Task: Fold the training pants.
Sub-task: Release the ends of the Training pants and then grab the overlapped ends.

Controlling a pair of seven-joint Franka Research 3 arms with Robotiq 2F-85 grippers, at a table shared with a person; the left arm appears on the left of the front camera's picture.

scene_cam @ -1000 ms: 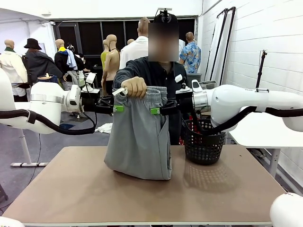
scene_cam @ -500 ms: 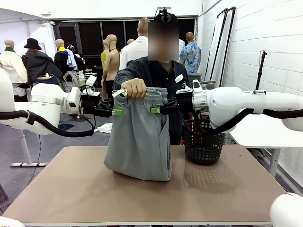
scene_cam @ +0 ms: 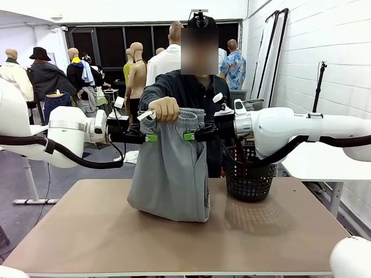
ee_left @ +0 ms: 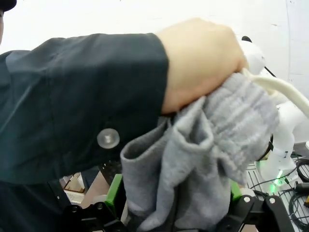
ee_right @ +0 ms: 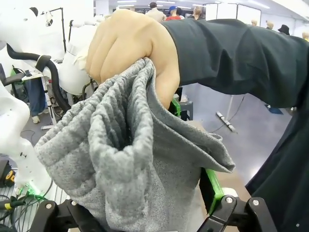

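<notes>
The training pants (scene_cam: 171,174) were light grey soft jersey, hanging as a limp doubled bundle from a ribbed, gathered waistband down to the tan table (scene_cam: 87,231), where the rounded lower fold rested near a black mesh basket (scene_cam: 249,176). The person's hand (scene_cam: 164,108) was clenched in a fist over the bunched waistband, its dark-sleeved arm reaching forward. The left gripper (scene_cam: 149,138) and right gripper (scene_cam: 190,136), on level arms, flanked the waistband, each with green-padded jaws spread wide and cloth lying between them
</notes>
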